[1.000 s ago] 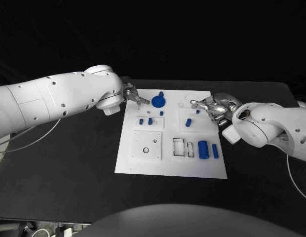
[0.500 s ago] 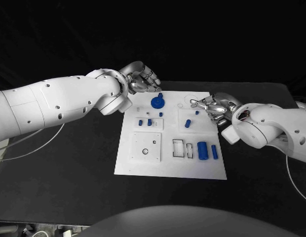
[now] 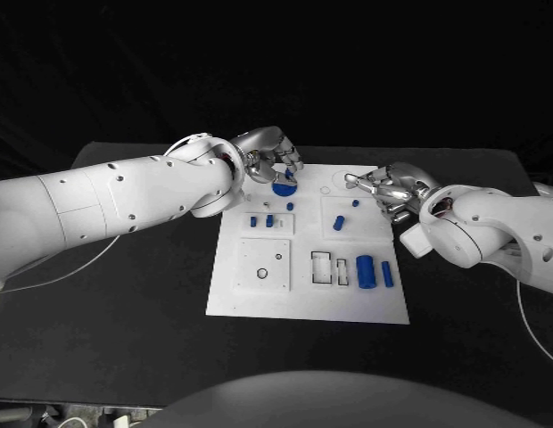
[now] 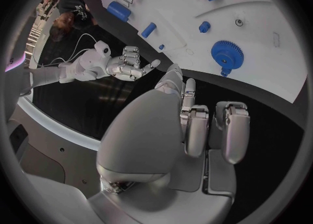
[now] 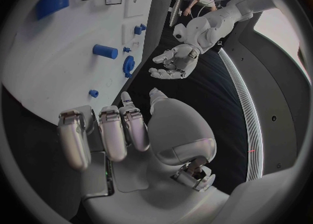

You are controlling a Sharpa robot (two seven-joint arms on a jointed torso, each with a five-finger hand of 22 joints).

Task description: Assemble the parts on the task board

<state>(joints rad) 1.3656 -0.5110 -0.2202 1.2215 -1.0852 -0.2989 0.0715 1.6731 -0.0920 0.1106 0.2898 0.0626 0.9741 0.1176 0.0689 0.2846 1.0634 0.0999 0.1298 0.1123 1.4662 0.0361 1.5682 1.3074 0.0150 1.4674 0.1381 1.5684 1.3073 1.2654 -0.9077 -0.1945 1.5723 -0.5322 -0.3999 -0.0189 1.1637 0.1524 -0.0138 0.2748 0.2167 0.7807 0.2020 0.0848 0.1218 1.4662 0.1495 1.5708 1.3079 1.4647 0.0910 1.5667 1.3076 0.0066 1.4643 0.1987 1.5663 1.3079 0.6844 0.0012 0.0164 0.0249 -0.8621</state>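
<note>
The task board (image 3: 309,276) lies flat between the two hands, its long axis running away from the robot. The left hand (image 3: 268,157) hovers over its far corner, fingers loosely spread, holding nothing, just above the blue gear (image 3: 284,187); the right hand (image 3: 386,185) likewise empty, beside the far right edge.

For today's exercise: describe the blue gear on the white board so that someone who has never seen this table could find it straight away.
Start at the white rectangular task board in the middle of the black table. Go to its far edge, just in front of the left hand: there sits the round blue toothed gear. It is the only toothed disc; the other blue parts are small pegs and cylinders.
</note>
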